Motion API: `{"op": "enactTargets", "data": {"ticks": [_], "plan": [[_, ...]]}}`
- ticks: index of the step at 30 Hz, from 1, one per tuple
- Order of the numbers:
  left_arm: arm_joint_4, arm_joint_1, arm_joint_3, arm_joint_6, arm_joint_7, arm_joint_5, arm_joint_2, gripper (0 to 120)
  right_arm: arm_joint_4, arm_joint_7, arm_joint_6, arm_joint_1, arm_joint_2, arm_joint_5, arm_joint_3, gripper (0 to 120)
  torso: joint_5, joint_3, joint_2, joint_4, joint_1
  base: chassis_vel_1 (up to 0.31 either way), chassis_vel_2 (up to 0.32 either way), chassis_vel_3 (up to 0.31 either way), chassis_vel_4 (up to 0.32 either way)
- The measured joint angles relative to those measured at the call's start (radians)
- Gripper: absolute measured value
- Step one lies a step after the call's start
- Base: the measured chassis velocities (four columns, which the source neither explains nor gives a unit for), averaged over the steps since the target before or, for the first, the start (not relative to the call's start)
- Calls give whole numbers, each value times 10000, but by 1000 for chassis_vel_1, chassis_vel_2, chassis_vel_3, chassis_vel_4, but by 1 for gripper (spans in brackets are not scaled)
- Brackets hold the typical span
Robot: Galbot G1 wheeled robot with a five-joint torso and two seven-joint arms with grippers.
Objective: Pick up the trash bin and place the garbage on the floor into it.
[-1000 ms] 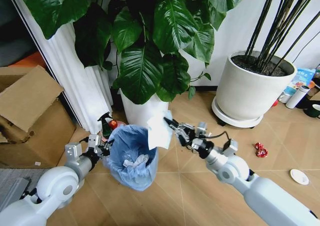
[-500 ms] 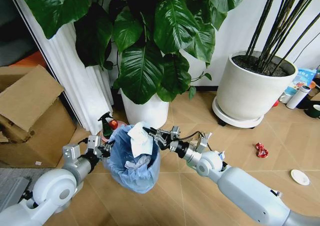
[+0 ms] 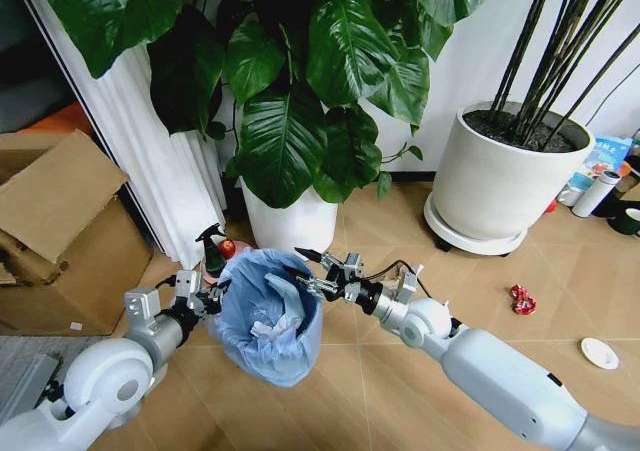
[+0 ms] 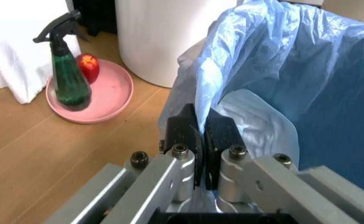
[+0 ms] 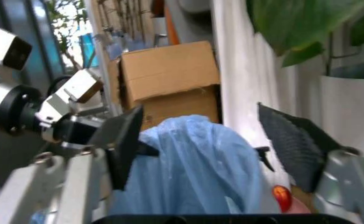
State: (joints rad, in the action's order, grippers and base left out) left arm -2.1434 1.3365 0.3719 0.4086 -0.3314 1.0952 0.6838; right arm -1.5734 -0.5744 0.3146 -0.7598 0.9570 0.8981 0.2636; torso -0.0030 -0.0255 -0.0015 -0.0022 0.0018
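Head view: trash bin (image 3: 262, 316) holds crumpled white paper (image 3: 272, 323); left gripper (image 3: 212, 293) jaws pinch its rim, right gripper (image 3: 308, 273) jaws spread.

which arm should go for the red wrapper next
Probably the right. The right gripper is open and empty over the bin, and the red wrapper lies on its side. The left gripper is shut on the bin's rim.
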Motion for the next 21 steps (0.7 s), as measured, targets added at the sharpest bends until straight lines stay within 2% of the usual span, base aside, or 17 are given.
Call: {"op": "enactTargets", "data": {"ticks": [2, 3, 5, 8, 15, 21], "plan": [[-10, 58, 24, 2, 0, -6, 28, 0, -77, 420, 0, -288, -46, 42, -230, 79, 0, 0, 0, 0, 0, 0, 0, 0, 0], [-10, 58, 24, 2, 0, -6, 28, 0, -77, 420, 0, -288, -46, 42, -230, 79, 0, 0, 0, 0, 0, 0, 0, 0, 0], [-55, 142, 81, 3, -1, -50, 102, 0, -209, 1076, 10, -772, -179, 86, -555, 90, 1, 1, 0, 1, 0, 0, 0, 0, 0], [-128, 206, 131, 3, 1, -91, 207, 0, -487, 1770, 39, -1510, -400, -57, -1189, 98, 2, 1, 1, 1, 0, 0, 0, 0, 0], [-187, 216, 161, 3, 4, -135, 269, 0, -680, 2185, 32, -2204, -554, -249, -1975, 100, 0, 1, 2, -2, 0, 0, 0, 0, 0], [-301, 227, 213, 2, 16, -254, 359, 0, -876, 3329, -218, -4424, -385, -915, -4476, 100, 2, 2, 2, -1, -1, 0, 0, 0, 0]]}}
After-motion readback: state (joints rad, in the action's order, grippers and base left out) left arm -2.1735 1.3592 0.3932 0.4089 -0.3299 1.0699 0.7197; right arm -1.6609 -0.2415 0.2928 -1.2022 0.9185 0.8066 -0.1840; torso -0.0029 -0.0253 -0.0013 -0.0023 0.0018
